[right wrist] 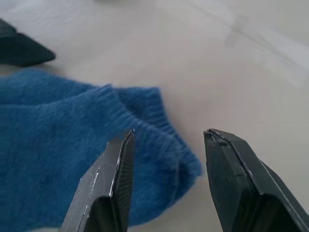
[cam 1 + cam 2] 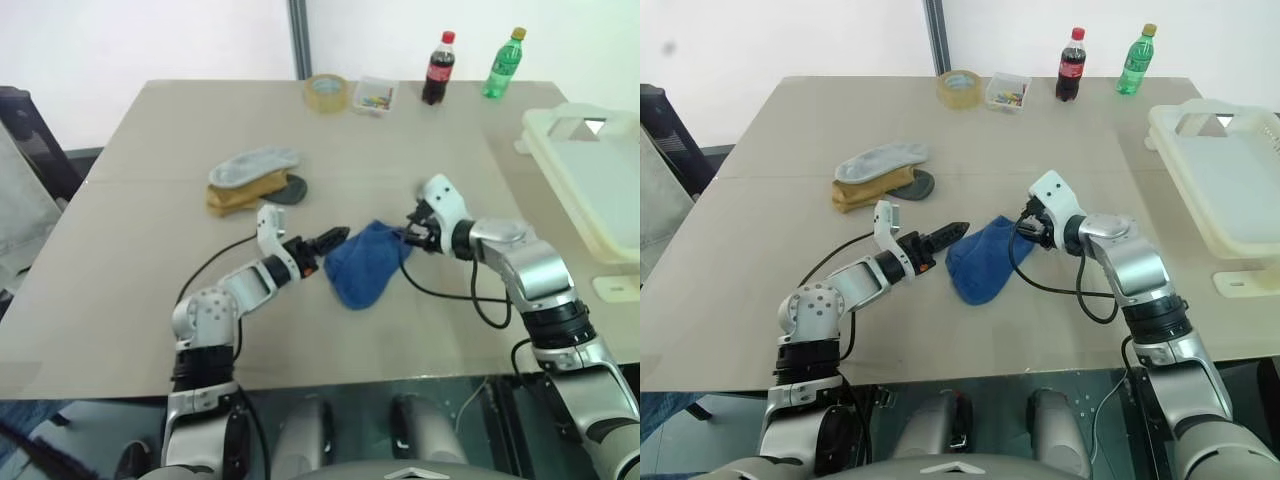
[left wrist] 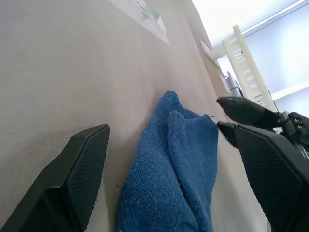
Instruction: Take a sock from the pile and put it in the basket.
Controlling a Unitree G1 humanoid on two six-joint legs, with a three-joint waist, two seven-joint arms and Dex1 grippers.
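the sock [image 2: 366, 262], the blue one, lies flat and a bit crumpled on the table [image 2: 130, 240], near the front edge at about the middle, well apart from the pile [image 2: 252, 180] up at its ten o'clock. that pile has a grey sock on top of a mustard one with something dark tucked at its right end. left gripper [image 2: 333, 239] sits right at the sock's nine o'clock edge, fingers spread wide, one black pad on either side of the blue fabric in its wrist view, nothing pinched. right gripper [image 2: 412, 234] is at the sock's two o'clock corner, tilted down toward the cuff, fingers [image 1: 115, 183] parted with a clear gap, the cuff edge lying just under and between them, not clamped. the basket [image 2: 590, 180], cream-white, sits off at three o'clock by the table's right edge, standing upright, well away from the sock. along the far edge: a roll of tape [image 2: 327, 92], a small clear box [image 2: 375, 96], a cola bottle [image 2: 438, 68] and a green bottle [image 2: 503, 64], all upright.
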